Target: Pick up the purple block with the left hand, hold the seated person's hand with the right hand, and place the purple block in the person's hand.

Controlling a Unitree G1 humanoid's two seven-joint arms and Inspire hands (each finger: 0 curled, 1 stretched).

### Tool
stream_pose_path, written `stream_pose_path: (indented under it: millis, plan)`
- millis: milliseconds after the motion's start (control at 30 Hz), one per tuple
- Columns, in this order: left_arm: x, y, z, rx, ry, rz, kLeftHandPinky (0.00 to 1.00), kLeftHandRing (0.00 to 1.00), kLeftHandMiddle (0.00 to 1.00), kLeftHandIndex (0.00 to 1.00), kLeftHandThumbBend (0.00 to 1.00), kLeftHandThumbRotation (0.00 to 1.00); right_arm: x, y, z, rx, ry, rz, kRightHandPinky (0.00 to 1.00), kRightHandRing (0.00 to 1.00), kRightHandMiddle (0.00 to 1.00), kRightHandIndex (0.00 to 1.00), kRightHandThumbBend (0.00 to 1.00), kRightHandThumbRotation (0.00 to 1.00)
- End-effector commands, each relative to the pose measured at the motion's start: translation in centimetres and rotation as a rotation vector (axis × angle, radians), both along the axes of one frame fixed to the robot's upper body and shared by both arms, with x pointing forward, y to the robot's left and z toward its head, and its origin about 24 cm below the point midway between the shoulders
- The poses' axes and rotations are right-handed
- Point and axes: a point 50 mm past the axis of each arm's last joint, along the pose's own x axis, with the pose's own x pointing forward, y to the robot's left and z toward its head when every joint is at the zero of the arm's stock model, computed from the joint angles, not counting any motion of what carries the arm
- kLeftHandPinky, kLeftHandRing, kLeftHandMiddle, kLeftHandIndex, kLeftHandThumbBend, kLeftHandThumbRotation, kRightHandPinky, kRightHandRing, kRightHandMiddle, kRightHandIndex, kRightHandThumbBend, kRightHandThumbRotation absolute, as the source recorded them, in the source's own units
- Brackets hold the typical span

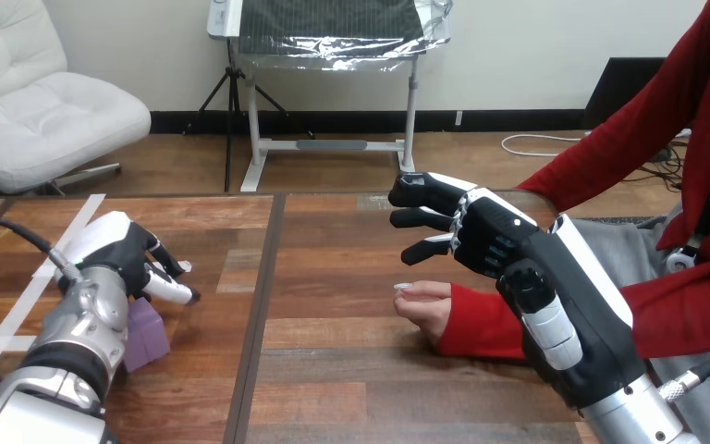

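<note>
The purple block [146, 333] lies on the wooden table [333, 370] at the left, partly hidden behind my left forearm. My left hand [134, 254] hovers just above and behind it, fingers loosely bent, holding nothing. The person's hand [422, 303] rests on the table near the middle, fingers curled, on a red sleeve. My right hand [481, 231] is raised over that hand and wrist, fingers spread and apart from it, gripping nothing.
White tape [46, 277] runs diagonally across the table's left part. A dark seam [263, 305] splits the tabletop down the middle. The person's other red-sleeved arm [610, 157] reaches in at the back right.
</note>
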Motion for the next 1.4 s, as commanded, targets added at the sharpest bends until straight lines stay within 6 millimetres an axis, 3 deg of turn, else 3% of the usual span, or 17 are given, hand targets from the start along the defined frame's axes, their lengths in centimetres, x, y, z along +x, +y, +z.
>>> stream_pose_path:
  millis: [0,533,967,1367]
  plan:
    - [1.5,0.2,2.9,0.015,-0.115,-0.016,0.32,0.41,0.48,0.50,0.62,0.00,0.4,0.0,1.7,0.015,-0.072,-0.002,0.65,0.79,0.82,0.81,0.91,1.00]
    - [1.7,0.3,3.4,0.004,-0.135,-0.022,0.39,0.48,0.54,0.48,0.67,0.00,0.5,-0.1,1.7,0.017,-0.082,0.003,0.66,0.79,0.82,0.82,0.89,1.00]
    - [2.0,0.2,3.9,-0.009,-0.125,-0.024,0.38,0.49,0.55,0.50,0.69,0.00,0.6,-0.1,1.6,0.024,-0.084,0.006,0.65,0.79,0.83,0.82,0.89,1.00]
    - [2.2,0.3,4.3,0.007,-0.081,-0.052,0.47,0.58,0.65,0.64,0.79,0.00,0.5,-0.1,1.6,0.023,-0.083,0.000,0.65,0.79,0.82,0.82,0.89,1.00]
